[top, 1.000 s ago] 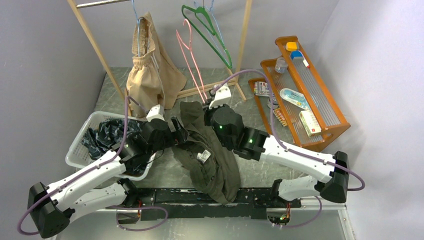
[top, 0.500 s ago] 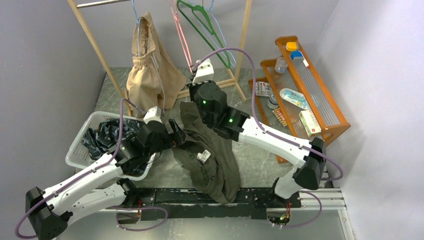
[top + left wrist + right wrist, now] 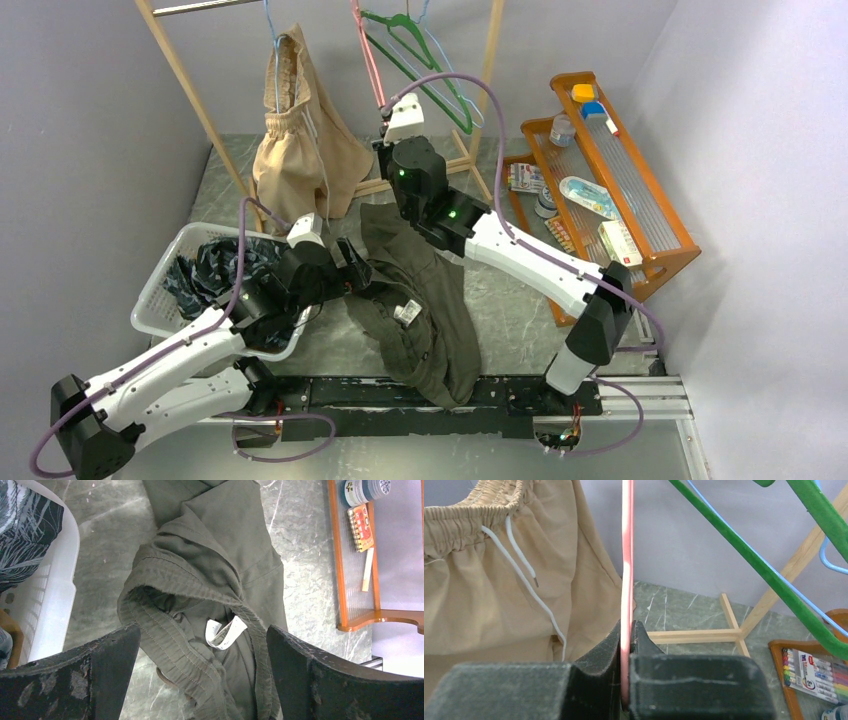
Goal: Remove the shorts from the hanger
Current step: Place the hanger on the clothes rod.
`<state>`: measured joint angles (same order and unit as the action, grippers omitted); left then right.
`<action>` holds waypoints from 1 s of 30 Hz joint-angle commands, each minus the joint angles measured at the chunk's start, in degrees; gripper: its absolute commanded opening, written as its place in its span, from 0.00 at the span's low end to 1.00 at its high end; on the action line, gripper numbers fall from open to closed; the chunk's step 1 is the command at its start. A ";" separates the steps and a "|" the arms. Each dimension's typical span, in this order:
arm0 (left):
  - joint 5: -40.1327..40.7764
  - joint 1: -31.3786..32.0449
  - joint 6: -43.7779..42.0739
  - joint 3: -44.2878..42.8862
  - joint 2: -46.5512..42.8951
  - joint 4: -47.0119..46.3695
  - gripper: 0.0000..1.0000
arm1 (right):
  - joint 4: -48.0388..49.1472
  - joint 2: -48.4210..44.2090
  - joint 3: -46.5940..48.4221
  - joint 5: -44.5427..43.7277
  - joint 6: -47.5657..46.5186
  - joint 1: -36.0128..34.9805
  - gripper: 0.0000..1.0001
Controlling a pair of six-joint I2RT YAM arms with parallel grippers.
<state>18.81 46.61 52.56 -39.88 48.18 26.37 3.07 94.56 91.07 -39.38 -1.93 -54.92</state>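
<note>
Right wrist view: the right gripper [image 3: 626,637] is pinched tight on the thin wire of the pink hanger [image 3: 627,555], which runs straight up out of the closed jaws. The hanger is bare, so the grip looks meant to carry it back up to the rack [image 3: 190,100] now that its load is off. Just left hang the beige shorts [image 3: 489,580], not yet removed; to the right slants the green hanger [image 3: 744,555], also bare.

The left gripper [image 3: 200,680] is spread wide and holds nothing. It hovers over the waistband of the olive shorts [image 3: 210,580], which lie crumpled on the bench [image 3: 520,310] beside the basket [image 3: 50,605], probably ready to pick them up and drop them in. The patterned shorts [image 3: 25,530] are already in the basket.

A second ago the right gripper sat low by the olive shorts with the pink hanger leaning down; it has since risen and reached back, and the hanger now stands nearly upright. The left arm and the olive shorts have hardly shifted.
</note>
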 commanded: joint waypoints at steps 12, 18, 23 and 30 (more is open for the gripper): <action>-1.08 0.12 0.22 -0.86 0.51 -0.99 1.00 | -0.71 4.56 3.41 2.14 2.37 4.37 0.00; -0.97 0.11 0.28 -0.64 0.49 -1.09 1.00 | 0.12 4.69 1.43 3.27 3.01 5.15 0.00; -1.14 0.07 0.27 -0.79 0.64 -0.89 0.99 | -2.59 5.58 2.94 4.44 4.35 6.52 0.00; -1.14 0.09 0.26 -0.71 0.84 -1.01 0.99 | -2.89 3.82 0.46 5.47 5.94 6.92 0.03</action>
<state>18.72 46.61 52.56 -39.88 49.04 26.35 0.56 99.50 92.68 -34.92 2.44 -48.40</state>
